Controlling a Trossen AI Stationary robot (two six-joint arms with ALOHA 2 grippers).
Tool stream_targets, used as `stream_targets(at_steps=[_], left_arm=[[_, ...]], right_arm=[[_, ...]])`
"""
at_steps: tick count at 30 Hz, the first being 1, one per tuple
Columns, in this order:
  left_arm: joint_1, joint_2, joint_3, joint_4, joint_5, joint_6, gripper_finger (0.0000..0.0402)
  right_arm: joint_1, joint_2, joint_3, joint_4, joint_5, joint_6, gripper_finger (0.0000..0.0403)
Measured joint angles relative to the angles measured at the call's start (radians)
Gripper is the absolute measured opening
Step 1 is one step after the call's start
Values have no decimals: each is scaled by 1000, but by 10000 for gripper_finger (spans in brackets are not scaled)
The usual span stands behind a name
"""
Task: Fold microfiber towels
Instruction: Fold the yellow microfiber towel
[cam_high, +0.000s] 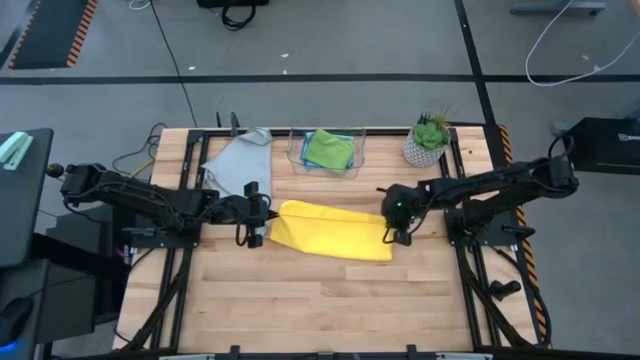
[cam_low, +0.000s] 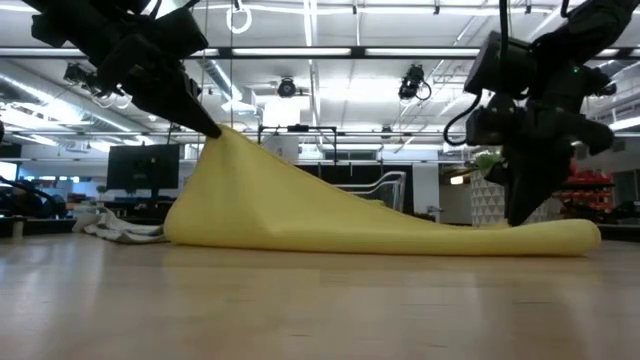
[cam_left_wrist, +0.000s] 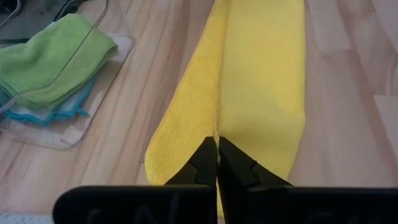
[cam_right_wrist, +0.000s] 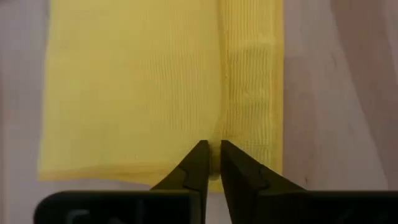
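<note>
The yellow towel (cam_high: 330, 231) lies folded in a long band across the table's middle. My left gripper (cam_high: 262, 222) is shut on its left end and holds that end raised (cam_low: 218, 132). The cloth slopes down from there to the right end, which lies flat on the wood (cam_low: 560, 236). My right gripper (cam_high: 392, 233) points down at that right end, its fingers closed on the cloth. A grey towel (cam_high: 240, 160) lies crumpled at the far left. Folded green (cam_high: 328, 148) and light blue (cam_left_wrist: 68, 111) towels rest stacked in a clear bin. My left gripper pinches the yellow towel's left end edge (cam_left_wrist: 216, 133) between its two fingers, near a lengthwise crease. The fingers slant down from the left. That end is lifted clear of the table, and the cloth runs down from it in a smooth slope. My right gripper pinches the yellow towel's right end edge (cam_right_wrist: 214, 154) between its two fingertips (cam_right_wrist: 198, 163), at a lengthwise crease. The fingers come steeply from above. This end stays down on the table.
The clear bin (cam_high: 352, 168) stands at the far middle. A potted plant (cam_high: 428, 140) stands at the far right. Bare wood (cam_high: 330, 300) stretches along the near half of the table.
</note>
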Motion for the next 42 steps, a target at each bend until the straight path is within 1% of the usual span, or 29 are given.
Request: stream_targets(at_steps=[4,7,10,15,21,25,27,29,33,37,40,42], left_arm=[[0,2,0,-2,-13,-28,9],[0,9,0,-3,-44,-41,6],[10,35,0,-4,-59,-76,6],[29,117,0,16,-63,-133,5],[38,190,0,64,-64,-150,9],[45,213,0,61,-109,-179,6],[47,212,0,67,-112,-202,11],[47,212,0,64,-110,-214,32],[43,211,0,64,-87,-213,93],[43,206,0,60,-84,-206,151],[44,201,0,53,-84,-187,170],[50,201,0,50,-57,-187,166]], right_arm=[[0,-55,0,-31,1,47,37],[0,-91,0,-57,1,79,31],[0,-112,0,-83,31,103,25],[-1,-100,0,-94,61,113,19],[-1,-61,0,-88,91,122,20],[-4,-53,0,-86,116,131,22],[-3,-53,0,-86,135,132,31],[-3,-53,0,-86,155,139,53],[-3,-55,8,-99,204,158,116],[-3,-73,65,-122,213,157,168],[13,-93,109,-140,214,170,181],[36,-103,115,-118,214,206,172]])
